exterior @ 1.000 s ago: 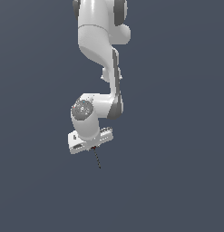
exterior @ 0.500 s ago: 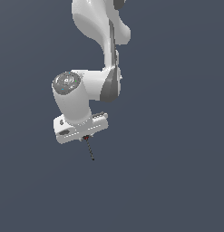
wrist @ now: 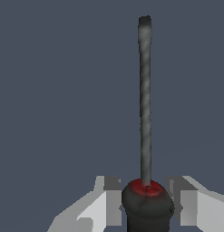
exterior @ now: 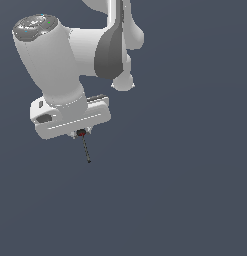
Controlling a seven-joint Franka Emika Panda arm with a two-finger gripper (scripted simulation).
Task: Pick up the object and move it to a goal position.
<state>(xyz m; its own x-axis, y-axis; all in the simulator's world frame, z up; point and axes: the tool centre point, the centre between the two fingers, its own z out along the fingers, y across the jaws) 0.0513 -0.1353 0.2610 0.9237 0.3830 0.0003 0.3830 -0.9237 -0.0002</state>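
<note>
Screwdriver, exterior view: the screwdriver hangs under the white gripper, up in the air against a plain dark grey backdrop.
Handle, exterior view: only a small red-and-black knob shows just below the gripper body; the rest of it is tucked up between the fingers.
Shaft, exterior view: thin and dark, pointing down and leaning slightly toward the exterior view's right, its tip free and touching nothing.
Arm, exterior view: the white arm fills the upper part toward the exterior view's left, with a grey joint band beside it and a round cap on top.
Claw, exterior view: the fingers are too small and shadowed here to tell how they stand.

Screwdriver, wrist view: the handle sits between the two white fingers, red at its collar and black below it.
Shaft, wrist view: it runs straight away from the handle, with a faintly twisted look, and ends in a blunt dark tip.
Claw, wrist view: clenched on the handle, one pad on each side, both seeming to press against the black part.
Backdrop, wrist view: flat dark grey all around the shaft.
</note>
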